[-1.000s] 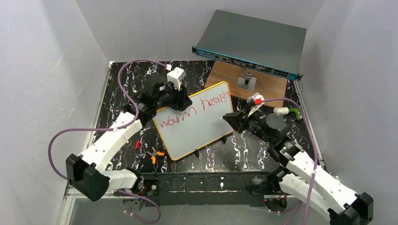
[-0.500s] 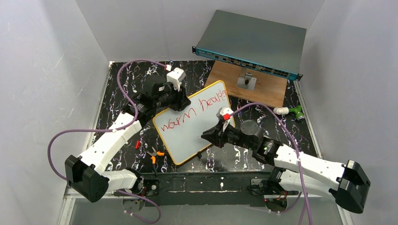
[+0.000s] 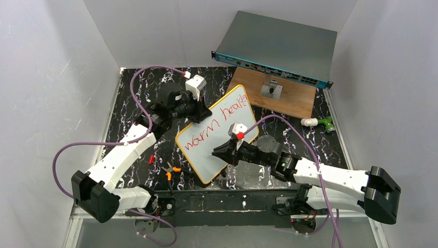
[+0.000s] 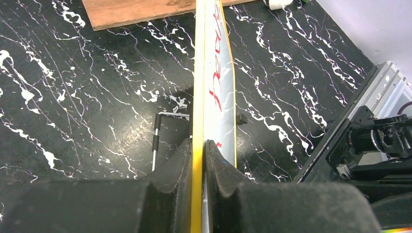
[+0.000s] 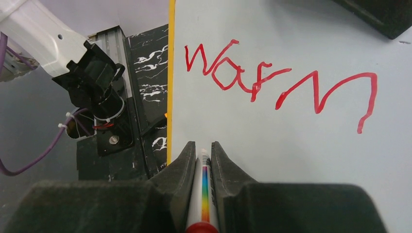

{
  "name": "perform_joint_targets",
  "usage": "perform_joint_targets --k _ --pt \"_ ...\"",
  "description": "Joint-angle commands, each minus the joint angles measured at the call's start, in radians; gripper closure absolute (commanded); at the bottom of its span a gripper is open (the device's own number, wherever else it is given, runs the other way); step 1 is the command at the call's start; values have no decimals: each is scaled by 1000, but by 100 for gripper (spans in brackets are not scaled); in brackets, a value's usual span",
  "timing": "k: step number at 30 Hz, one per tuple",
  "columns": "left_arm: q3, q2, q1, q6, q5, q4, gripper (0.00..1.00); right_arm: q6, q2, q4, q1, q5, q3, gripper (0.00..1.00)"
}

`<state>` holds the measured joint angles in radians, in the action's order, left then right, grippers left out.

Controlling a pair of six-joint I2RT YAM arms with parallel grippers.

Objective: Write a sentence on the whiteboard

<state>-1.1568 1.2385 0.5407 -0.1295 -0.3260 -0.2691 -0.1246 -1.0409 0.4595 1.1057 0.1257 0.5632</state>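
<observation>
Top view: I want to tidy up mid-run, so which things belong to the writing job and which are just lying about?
In use: whiteboard, clamped by the left gripper; red writing; marker in the right gripper.
Lying about: grey box, wooden board, pliers, small green-and-white item.

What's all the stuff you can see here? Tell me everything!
whiteboard: one, white with orange rim, mid-table
writing: two words, red, on the whiteboard
marker: one, white with rainbow stripe, in the right gripper
box: one, grey with teal front, at the back
wooden board: one, brown, before the box
pliers: one, orange handles, near-left of the whiteboard
table: one, black with white veins
cables: two, purple, along the arms
left gripper: black, shut on the whiteboard's edge
right gripper: black, shut on the marker
</observation>
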Motion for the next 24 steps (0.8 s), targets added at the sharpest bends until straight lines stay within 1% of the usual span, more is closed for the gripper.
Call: perform_joint_targets --k 1,4,8,11,12,14,17,19,21,24 --pt "-33 11 -4 82 34 -41 100 32 3 98 18 -24 41 99" --pt "-39 19 -4 118 2 -48 100 30 13 93 20 -33 28 99" --pt "-41 27 -4 210 -127 -46 100 18 30 95 20 -46 3 99" --pt "-77 58 -4 291 -215 -105 100 13 44 93 20 -67 -15 99" --pt "-90 67 -4 319 -236 -127 96 11 49 94 21 -75 -21 99" --pt "-117 80 -4 362 -275 -178 83 8 65 93 20 -93 -31 99" --pt "-138 90 -4 404 -312 -219 70 7 85 85 20 -118 -43 99" --pt "-145 96 -4 418 -335 -250 66 8 97 83 20 -120 -51 99" --pt "-146 101 -4 425 -353 -271 63 7 110 81 20 -154 -59 99" --pt "-150 111 -3 430 -382 -289 63 6 125 80 20 -165 -71 99"
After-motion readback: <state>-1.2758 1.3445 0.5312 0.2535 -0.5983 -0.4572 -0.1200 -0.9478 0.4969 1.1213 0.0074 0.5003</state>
